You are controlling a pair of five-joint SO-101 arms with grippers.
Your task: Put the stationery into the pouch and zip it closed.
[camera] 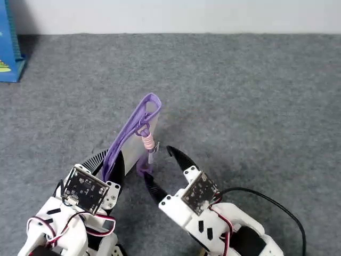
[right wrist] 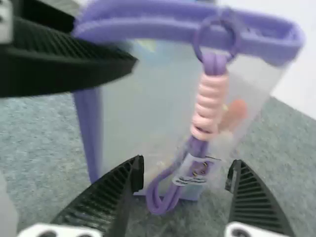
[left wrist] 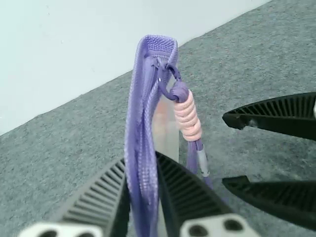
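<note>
Grey felt surface (camera: 256,96), white wall (camera: 176,16) behind. A clear purple-edged plastic pouch (camera: 139,133) stood upright, pinched by the left gripper (camera: 111,162). The right gripper (camera: 157,161) gaped beside its pink coiled pull (right wrist: 210,106). The right wrist view revealed an orange item (right wrist: 236,111) inside.

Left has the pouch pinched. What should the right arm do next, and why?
Probably shut the right gripper on the zipper pull cord: it hangs between the open jaws, while the left gripper holds the pouch upright.

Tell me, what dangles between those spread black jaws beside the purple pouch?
The zipper pull cord of the pouch, purple with a pink coil, hangs between the right arm's open jaws, seen in the right wrist view.
</note>
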